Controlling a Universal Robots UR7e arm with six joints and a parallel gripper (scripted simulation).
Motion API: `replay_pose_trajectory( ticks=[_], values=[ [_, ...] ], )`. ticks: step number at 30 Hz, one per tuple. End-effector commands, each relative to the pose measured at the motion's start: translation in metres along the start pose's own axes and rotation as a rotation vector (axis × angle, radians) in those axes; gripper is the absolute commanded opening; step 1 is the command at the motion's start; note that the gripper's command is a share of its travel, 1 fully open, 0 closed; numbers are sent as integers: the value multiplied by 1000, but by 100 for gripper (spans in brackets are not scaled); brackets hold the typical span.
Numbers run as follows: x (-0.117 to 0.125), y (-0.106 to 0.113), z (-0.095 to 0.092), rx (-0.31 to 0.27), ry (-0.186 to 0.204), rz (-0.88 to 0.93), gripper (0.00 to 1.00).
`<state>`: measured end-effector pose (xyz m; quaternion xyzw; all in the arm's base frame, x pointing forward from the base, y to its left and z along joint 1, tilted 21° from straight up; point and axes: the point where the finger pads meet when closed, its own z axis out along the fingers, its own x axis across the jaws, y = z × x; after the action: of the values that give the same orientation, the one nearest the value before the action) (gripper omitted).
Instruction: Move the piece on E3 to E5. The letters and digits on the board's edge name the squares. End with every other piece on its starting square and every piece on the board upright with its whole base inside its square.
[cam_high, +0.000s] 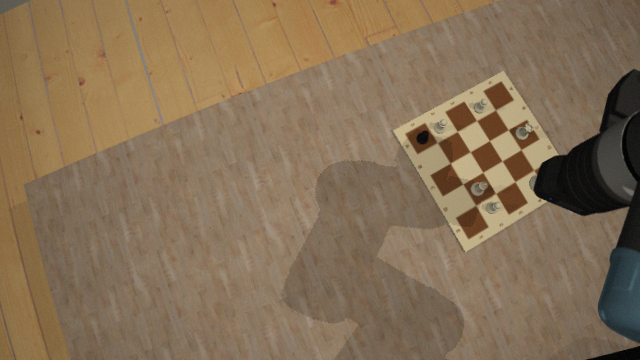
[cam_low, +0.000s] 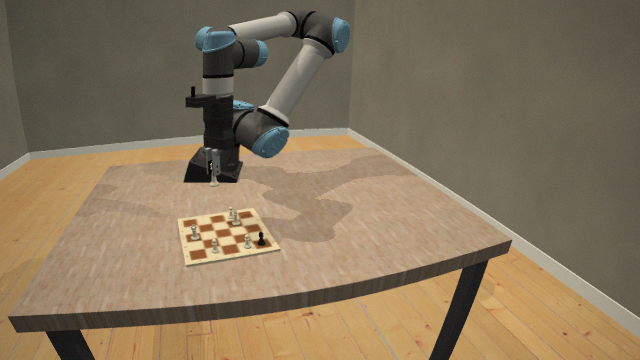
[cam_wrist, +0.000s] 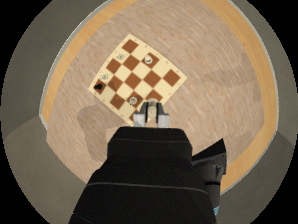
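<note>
The chessboard (cam_high: 477, 160) lies on the table; it also shows in the exterior view (cam_low: 227, 236) and in the wrist view (cam_wrist: 137, 78). My gripper (cam_low: 215, 169) hangs well above the board's far edge and is shut on a white chess piece (cam_low: 214, 178), which hangs upright below the fingers. In the wrist view the gripper (cam_wrist: 149, 115) has the white piece between its fingertips. In the top view the arm hides the fingers and most of the held piece. A black pawn (cam_high: 423, 136) stands on a corner square.
Several white pieces stand on the board, among them one (cam_high: 479, 188) and another (cam_high: 493, 206) near the arm's side, and one (cam_high: 523, 132) by the far edge. The arm's wrist body (cam_high: 580, 182) overhangs the board's edge.
</note>
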<state>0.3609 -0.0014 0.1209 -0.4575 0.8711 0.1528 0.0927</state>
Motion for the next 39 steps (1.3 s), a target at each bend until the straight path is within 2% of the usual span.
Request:
replay_pose_trajectory(
  ticks=[1, 9, 14, 16, 31, 39],
  values=[
    [0, 0, -1, -1, 0, 0, 0],
    [3, -3, -2, -1, 0, -6, 0],
    [41, -48, -2, -1, 0, -94, 0],
    [49, -56, -2, -1, 0, -112, 0],
    [50, -56, -1, -1, 0, -113, 0],
    [50, -56, 9, -1, 0, -113, 0]
  ],
)
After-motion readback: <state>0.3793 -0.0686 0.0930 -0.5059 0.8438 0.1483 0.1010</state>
